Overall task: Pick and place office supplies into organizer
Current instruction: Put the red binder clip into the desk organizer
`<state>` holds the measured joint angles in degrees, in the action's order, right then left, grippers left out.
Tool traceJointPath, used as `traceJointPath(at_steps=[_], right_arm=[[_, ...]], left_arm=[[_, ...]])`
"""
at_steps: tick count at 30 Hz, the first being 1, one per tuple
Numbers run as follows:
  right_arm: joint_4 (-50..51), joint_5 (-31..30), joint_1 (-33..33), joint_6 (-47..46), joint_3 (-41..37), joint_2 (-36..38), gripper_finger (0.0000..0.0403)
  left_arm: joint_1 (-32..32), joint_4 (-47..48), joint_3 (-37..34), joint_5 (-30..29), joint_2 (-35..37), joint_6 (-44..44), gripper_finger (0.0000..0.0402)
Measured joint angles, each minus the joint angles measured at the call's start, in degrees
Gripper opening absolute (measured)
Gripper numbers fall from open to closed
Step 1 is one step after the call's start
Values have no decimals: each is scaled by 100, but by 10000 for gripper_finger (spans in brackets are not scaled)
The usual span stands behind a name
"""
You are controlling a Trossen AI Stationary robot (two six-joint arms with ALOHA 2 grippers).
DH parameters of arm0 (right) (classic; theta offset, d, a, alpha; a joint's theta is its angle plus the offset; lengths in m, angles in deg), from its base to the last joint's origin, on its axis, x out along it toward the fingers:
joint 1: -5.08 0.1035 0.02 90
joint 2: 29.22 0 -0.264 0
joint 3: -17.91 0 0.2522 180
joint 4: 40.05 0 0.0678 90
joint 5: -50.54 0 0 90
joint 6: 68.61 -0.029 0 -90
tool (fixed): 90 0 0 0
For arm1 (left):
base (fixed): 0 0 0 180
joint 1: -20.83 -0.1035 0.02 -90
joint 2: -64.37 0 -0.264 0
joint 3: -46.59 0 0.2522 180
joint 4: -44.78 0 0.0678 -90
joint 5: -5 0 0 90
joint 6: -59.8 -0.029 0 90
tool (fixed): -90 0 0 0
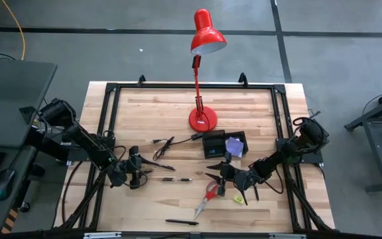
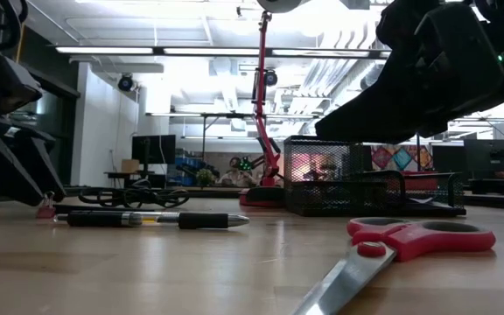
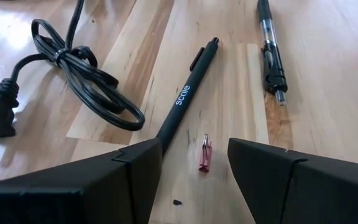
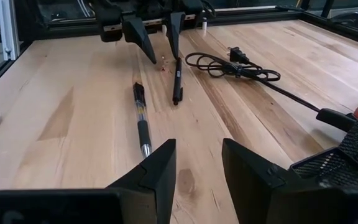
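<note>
Red-handled scissors (image 2: 392, 249) lie closest on the desk (image 2: 147, 271), stiff and light; I'd grip near the pivot. From above, my right claw (image 1: 249, 196), fingers apart and empty, hovers beside them, near the black mesh organizer (image 1: 223, 143). Past my left claw (image 3: 194, 168), also apart, a slim black pen (image 3: 188, 96) looks slippery; I'd pinch mid-barrel.

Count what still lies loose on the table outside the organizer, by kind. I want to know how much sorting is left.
Pens: 4
Scissors: 1
Yellow-green piece: 1
Red clip: 1
Total: 7
</note>
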<state>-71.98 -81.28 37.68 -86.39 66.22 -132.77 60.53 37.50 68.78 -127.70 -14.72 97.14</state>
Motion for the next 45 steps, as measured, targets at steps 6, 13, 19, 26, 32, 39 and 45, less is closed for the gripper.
traceJointPath(at_steps=[6,13,19,26,32,39,45], right_arm=[[0,-17,0,0,0,0,124],[0,-19,0,2,0,0,124],[0,-21,0,2,0,0,124],[0,-21,0,3,0,0,124],[0,-21,0,4,0,0,124],[-38,-66,0,30,0,0,124],[-770,-382,107,671,0,0,124]], left_arm=[[0,0,0,7,0,24,176],[0,-46,0,22,0,17,120],[0,-258,0,192,0,-152,65],[0,-129,-2,276,-2,-86,7],[0,-229,-2,28,-2,-108,4],[-11,-911,-2,-537,-2,-242,2],[-534,-1208,246,-273,-2,-318,1]])
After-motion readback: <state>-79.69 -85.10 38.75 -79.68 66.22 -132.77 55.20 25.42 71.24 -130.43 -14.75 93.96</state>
